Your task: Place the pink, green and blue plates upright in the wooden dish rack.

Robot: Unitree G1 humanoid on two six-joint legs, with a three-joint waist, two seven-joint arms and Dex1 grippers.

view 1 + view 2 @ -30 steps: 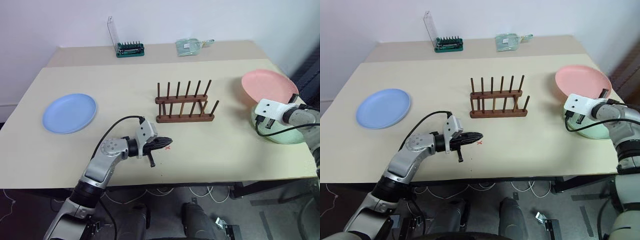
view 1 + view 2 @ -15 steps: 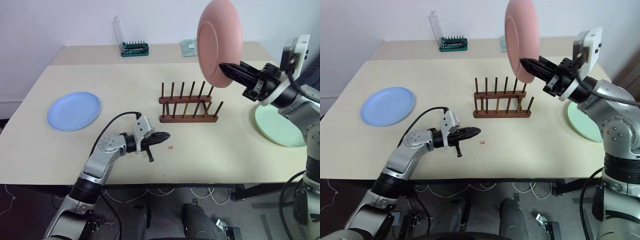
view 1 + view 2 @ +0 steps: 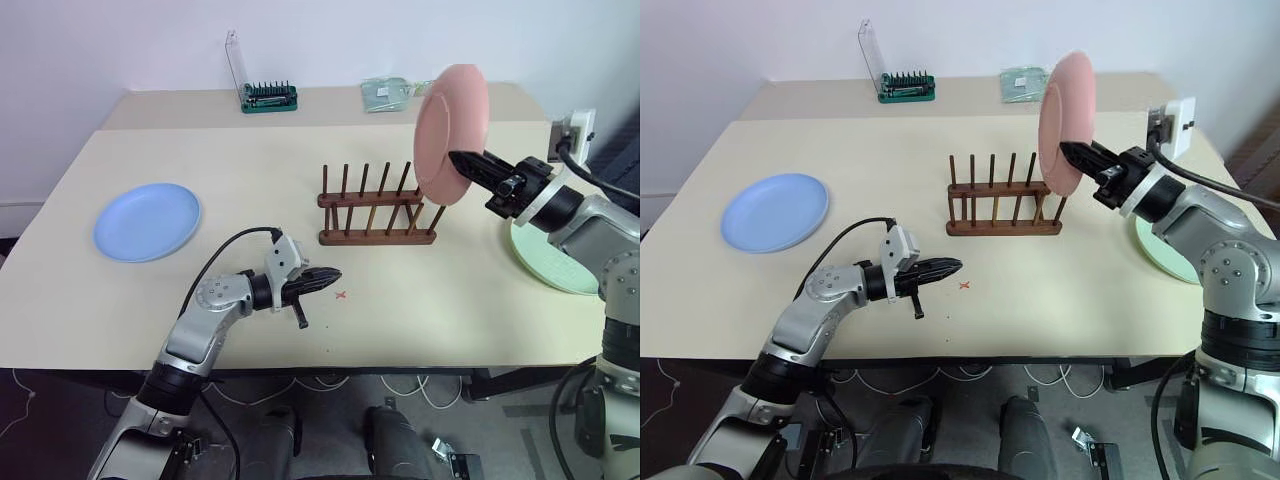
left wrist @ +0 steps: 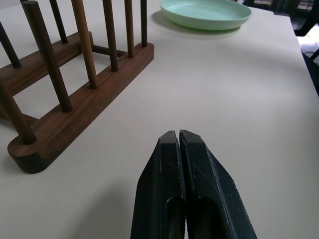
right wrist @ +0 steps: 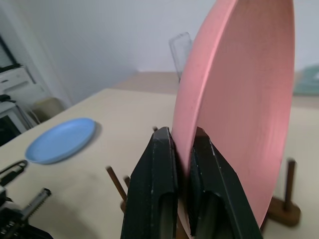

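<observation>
Right, left gripper [image 3: 330, 275]: my fingers are pressed together on nothing, low over the bare table [image 3: 430, 310] in front of the rack.
Wooden dish rack [image 3: 375, 212]: mid-table, every slot between its pegs vacant.
Right gripper [image 5: 179, 144]: I have both fingers pinched on the pink plate's rim, one on each face.
Pink plate [image 3: 450, 132]: upright in the air over the rack's right end, not seated yet.
Handling: I judge these plates stiff, light and smooth-faced; a rim pinch works, but the disc could swing or slip.
Green plate [image 3: 555, 265]: flat on the table at my right.
Blue plate [image 3: 147, 221]: flat, far left, well apart from the rack.
</observation>
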